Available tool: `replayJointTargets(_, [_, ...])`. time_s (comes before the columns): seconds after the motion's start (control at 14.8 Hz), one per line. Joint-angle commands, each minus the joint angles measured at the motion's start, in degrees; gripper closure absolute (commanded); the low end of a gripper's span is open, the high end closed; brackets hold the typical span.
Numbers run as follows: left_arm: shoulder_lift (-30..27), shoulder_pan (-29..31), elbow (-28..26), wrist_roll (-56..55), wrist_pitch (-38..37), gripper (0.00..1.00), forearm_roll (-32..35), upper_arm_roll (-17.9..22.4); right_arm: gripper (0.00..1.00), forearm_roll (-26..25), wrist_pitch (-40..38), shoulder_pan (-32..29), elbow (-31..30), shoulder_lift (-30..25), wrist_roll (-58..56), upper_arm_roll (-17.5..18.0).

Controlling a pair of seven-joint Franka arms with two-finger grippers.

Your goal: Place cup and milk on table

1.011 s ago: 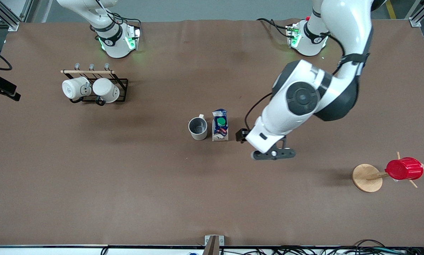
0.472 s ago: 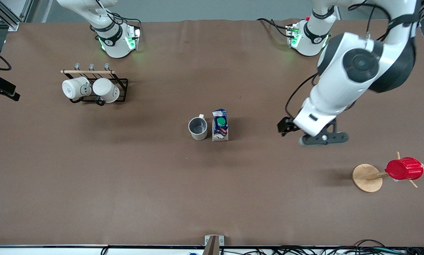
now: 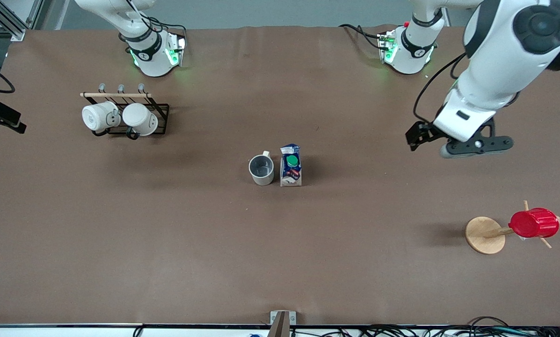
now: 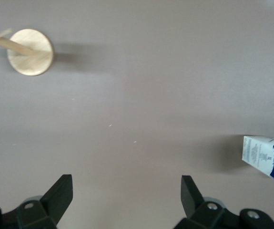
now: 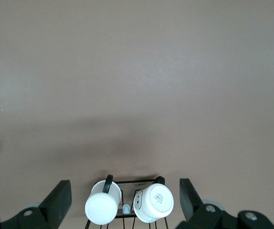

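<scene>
Taking the blue-and-white gable-top milk carton with the round green cap (image 3: 291, 166) as my landmark: nearer the front camera than it, and well off toward my left arm's end of the plain matte brown table (image 3: 167, 243), a bright red ribbed cup (image 3: 534, 223) hangs on a small wooden peg stand with a round base (image 3: 484, 235). The carton itself stands upright at mid-table. Just beside it, toward my right arm's end, sits the small cream-beige mug with the grey inside (image 3: 261, 169), upright, with a narrow gap between the two. My left gripper (image 3: 477, 146) hangs in the air over bare table, well apart from the carton toward my left arm's end; its fingers (image 4: 60, 193) are spread wide and hold nothing. Farther from the camera than the carton, toward my right arm's end, a black wire rack with a wooden rail (image 3: 125, 110) carries two white mugs (image 3: 120, 117) with faces drawn on them. My right gripper (image 5: 125, 200) waits above that rack, fingers wide apart and empty.
</scene>
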Motion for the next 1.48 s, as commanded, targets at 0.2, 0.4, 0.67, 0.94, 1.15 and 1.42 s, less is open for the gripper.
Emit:
replayJointTargets(0.2, [-5.3, 6.3, 0.1, 11.5, -7.3, 0.0, -4.4, -0.1, 0.0, 1.0, -0.5, -0.9, 0.8, 0.3, -0.6, 0.3])
replayJointTargets(0.4, [-4.4, 7.4, 3.3, 13.3, -7.3, 0.0, -4.5, -0.5, 0.0, 1.0, -0.5, -0.9, 0.8, 0.3, -0.6, 0.3])
replayJointTargets(0.67, [0.0, 4.7, 11.5, 12.9, -13.1, 0.0, -4.4, 0.4, 0.0, 1.0, -0.5, -0.9, 0.8, 0.2, -0.6, 0.3])
replayJointTargets(0.94, [-0.7, -1.4, 10.8, 12.2, -13.2, 0.0, -4.1, 7.0, 0.0, 1.0, -0.5, -0.9, 0.8, 0.3, -0.6, 0.3])
replayJointTargets(1.15, [-2.1, -1.7, 8.9, 12.2, -12.2, 0.0, -4.1, 7.9, 0.0, 1.1, -0.5, -0.9, 0.8, 0.3, -0.5, 0.3])
replayJointTargets(1.42, [-2.9, -1.3, 7.4, 12.0, -10.9, 0.0, -3.9, 7.7, 0.0, 1.1, -0.5, -0.9, 0.8, 0.3, -0.5, 0.3])
